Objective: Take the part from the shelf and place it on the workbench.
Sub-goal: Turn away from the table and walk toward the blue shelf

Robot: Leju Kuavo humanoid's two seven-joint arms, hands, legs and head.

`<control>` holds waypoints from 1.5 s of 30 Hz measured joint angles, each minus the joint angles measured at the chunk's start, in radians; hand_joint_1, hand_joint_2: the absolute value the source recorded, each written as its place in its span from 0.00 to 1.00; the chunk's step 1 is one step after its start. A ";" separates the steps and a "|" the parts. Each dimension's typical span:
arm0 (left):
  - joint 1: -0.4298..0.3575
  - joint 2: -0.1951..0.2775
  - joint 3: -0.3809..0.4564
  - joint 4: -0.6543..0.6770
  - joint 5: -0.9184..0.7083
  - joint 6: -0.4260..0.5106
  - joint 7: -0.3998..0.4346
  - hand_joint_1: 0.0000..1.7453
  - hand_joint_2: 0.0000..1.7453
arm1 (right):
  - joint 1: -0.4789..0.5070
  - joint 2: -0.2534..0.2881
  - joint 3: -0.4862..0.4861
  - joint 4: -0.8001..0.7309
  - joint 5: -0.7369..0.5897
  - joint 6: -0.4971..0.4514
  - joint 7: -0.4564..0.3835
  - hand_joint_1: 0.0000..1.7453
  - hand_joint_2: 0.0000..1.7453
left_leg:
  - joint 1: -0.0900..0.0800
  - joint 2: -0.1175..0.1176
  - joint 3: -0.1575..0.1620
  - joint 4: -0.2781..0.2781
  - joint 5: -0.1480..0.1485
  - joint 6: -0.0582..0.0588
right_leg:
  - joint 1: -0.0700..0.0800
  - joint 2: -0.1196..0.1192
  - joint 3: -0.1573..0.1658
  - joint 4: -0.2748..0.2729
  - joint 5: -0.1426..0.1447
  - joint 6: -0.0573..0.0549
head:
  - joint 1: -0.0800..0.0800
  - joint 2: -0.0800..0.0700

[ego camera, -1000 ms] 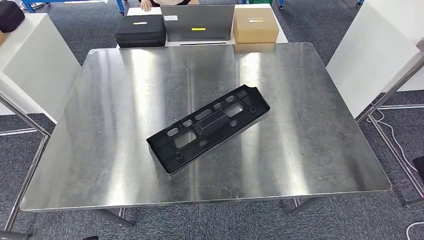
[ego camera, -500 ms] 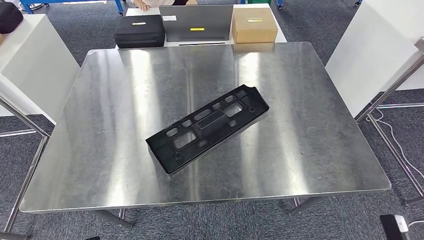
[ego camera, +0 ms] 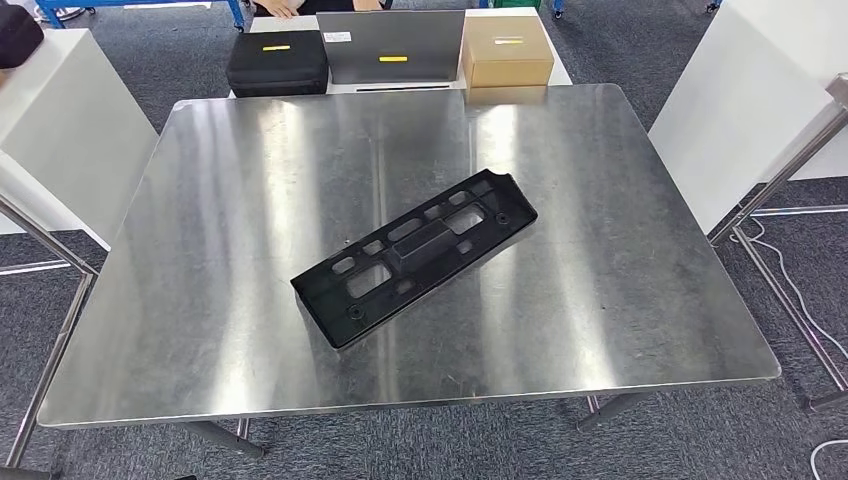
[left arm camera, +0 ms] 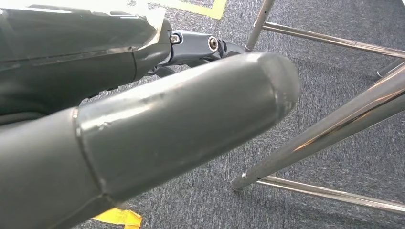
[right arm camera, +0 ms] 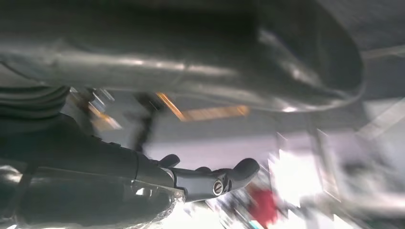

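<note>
A long black plastic part [ego camera: 415, 256] with rectangular cut-outs lies flat on the brushed steel table [ego camera: 230, 250], near its middle and set diagonally, one end pointing toward the near left corner and the other toward the far right corner. Nothing touches it.

Beyond the far edge, on a white surface, a black zipped case [ego camera: 277, 62], a flat grey panel [ego camera: 391, 45] and a brown cardboard box [ego camera: 506, 50] stand in a row.

The left hand [left arm camera: 157, 124] hangs above grey carpet beside chrome table legs [left arm camera: 329, 129]; its thick grey thumb is extended and it holds nothing, fingers apart. The right hand [right arm camera: 191, 119] is blurred; nothing shows in it, and its fingers seem apart, thumb well clear.
</note>
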 joint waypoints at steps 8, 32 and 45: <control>-0.020 0.033 0.000 0.060 -0.005 -0.084 0.000 0.00 0.00 | -0.036 -0.023 -0.130 0.354 -0.026 0.069 0.110 0.00 0.00 | 0.000 0.001 0.000 0.000 0.000 0.000 | 0.000 0.001 0.000 0.000 0.000 0.000 | 0.000 0.000; -0.035 0.113 -0.136 0.176 -0.123 -0.286 0.162 0.00 0.00 | -0.004 -0.014 -0.139 0.551 0.052 0.632 0.329 0.00 1.00 | 0.000 0.002 0.001 0.000 -0.001 -0.001 | 0.000 0.002 0.001 0.000 -0.001 -0.002 | 0.000 0.000; -0.034 0.120 -0.142 0.177 -0.115 -0.276 0.166 0.00 0.00 | -0.004 -0.008 -0.094 0.551 0.086 0.552 0.291 0.00 1.00 | -0.002 0.002 0.001 0.001 -0.004 0.000 | -0.005 0.002 0.001 0.000 -0.001 -0.002 | 0.000 0.000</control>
